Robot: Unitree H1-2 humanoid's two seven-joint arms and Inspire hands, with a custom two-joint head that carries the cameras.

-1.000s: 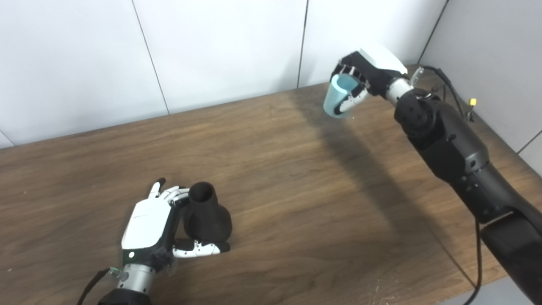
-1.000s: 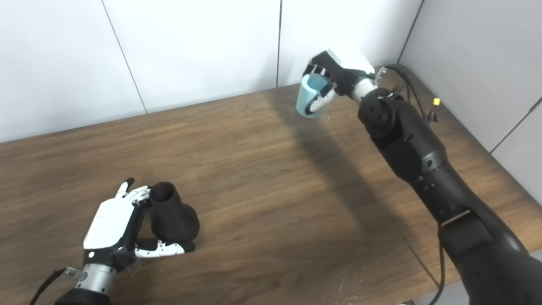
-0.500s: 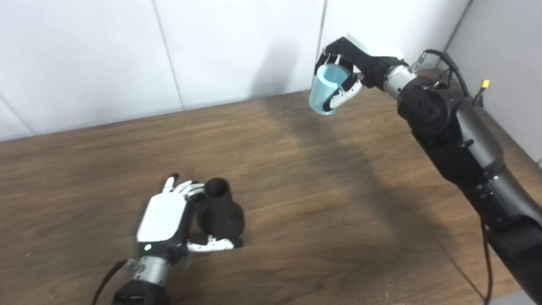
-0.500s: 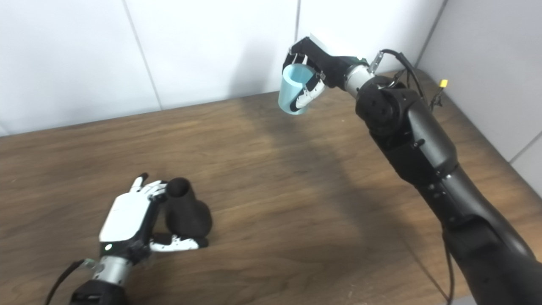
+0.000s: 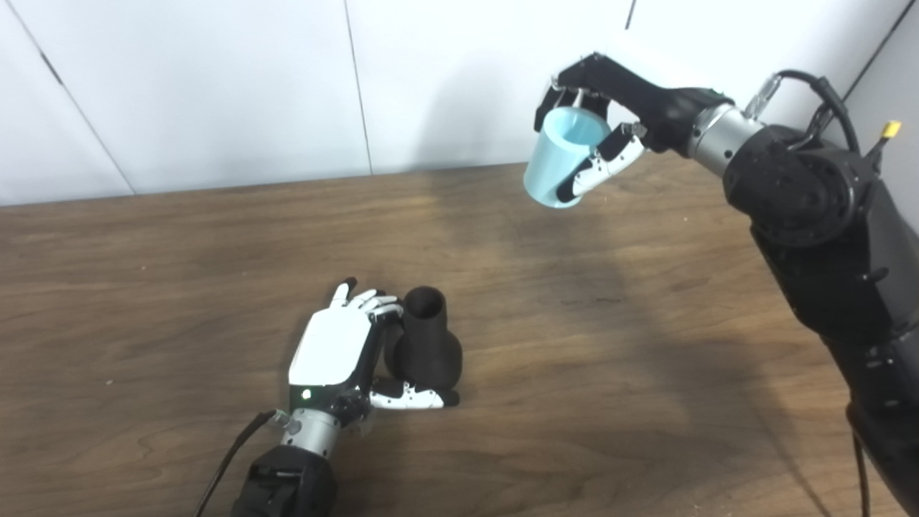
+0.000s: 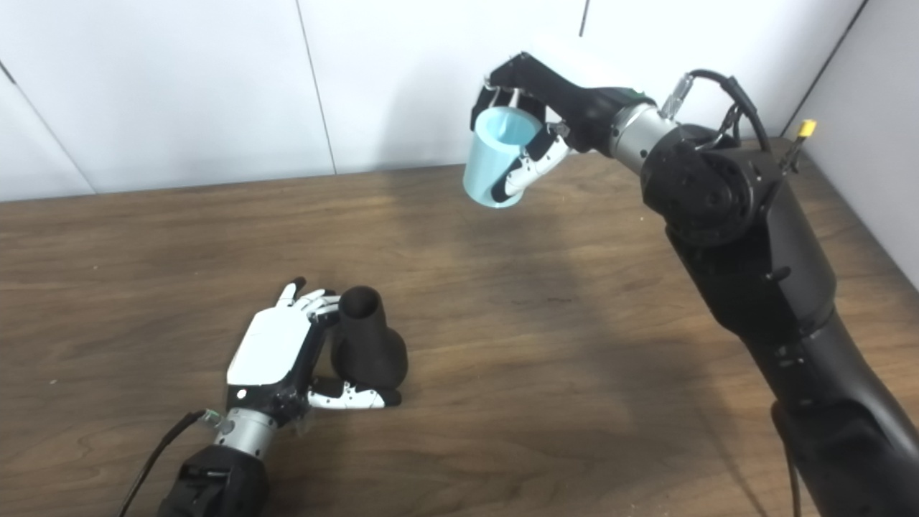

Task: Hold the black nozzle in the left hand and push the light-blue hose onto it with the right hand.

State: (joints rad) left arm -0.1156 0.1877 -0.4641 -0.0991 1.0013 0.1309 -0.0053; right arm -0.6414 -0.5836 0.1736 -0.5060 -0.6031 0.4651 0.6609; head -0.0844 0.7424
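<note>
I see the brown wood-grain worktop (image 5: pixel 179 237) filling most of the frame, with white wall panels (image 5: pixel 215 86) across the top. My right arm (image 5: pixel 811 237) comes in from the lower right and reaches up to the upper right of the frame, black and bulky, with a cable looped near the wrist. My right hand (image 5: pixel 610 108) sits in the air at upper right, above the far part of the worktop, fingers and thumb wrapped around the light-blue hose (image 5: pixel 560 161). The hose is a short, wide tube, tilted, open end facing up toward the camera, clear of the worktop. My left hand (image 5: pixel 334 352) lies low at lower centre-left, white back facing up, resting on the worktop. Its fingers are curled against the far side of the black nozzle (image 5: pixel 423 345) and the thumb lies along the nozzle's base on the near side, so it is cupping the nozzle; how firm the hold is, I cannot tell. The nozzle stands on its wide base on the worktop, narrow open neck pointing up. Hose and nozzle are well apart.
</note>
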